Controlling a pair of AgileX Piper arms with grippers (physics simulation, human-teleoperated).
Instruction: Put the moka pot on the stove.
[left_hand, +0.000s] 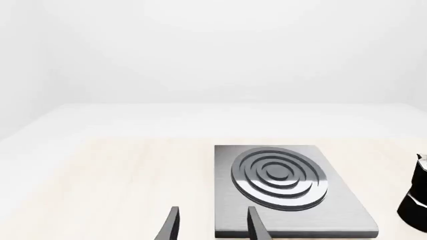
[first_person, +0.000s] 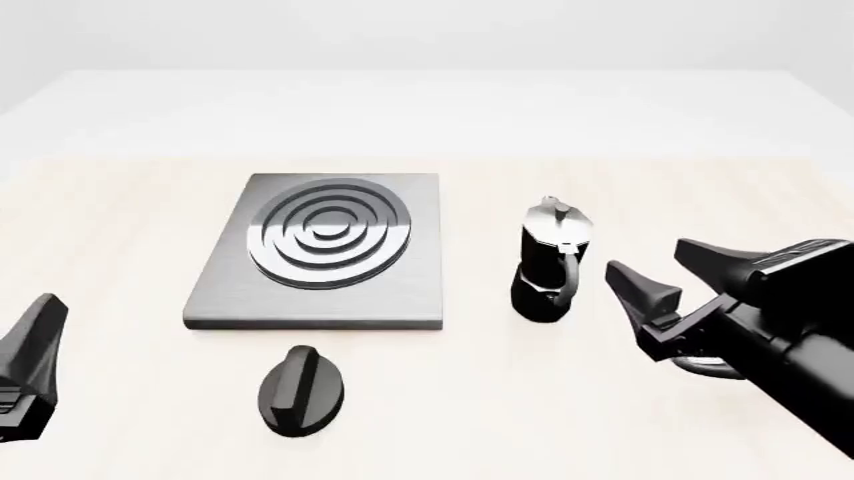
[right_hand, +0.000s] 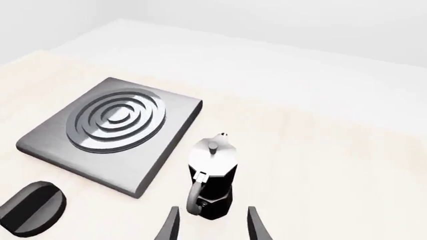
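Pot (first_person: 549, 262) stood upright just right of the stove (first_person: 320, 251), not on it, handle facing the right gripper (first_person: 661, 270). Fingers spread, holding nothing, near pot. Best approach prob: close on handle or waist squarely, lift w/o tipping. Left gripper (left_hand: 211, 225) open too. One pot, one stove, one knob (first_person: 303, 390).

We see a pale wood-grain table (first_person: 120, 230) carrying three things. The stove (first_person: 320, 255) lies flat left of centre, ring burner up. Just right of it, apart, the moka pot (first_person: 547, 265) stands upright on the tabletop. Near the stove's front edge, a black oval knob (first_person: 302, 390) sits by itself.
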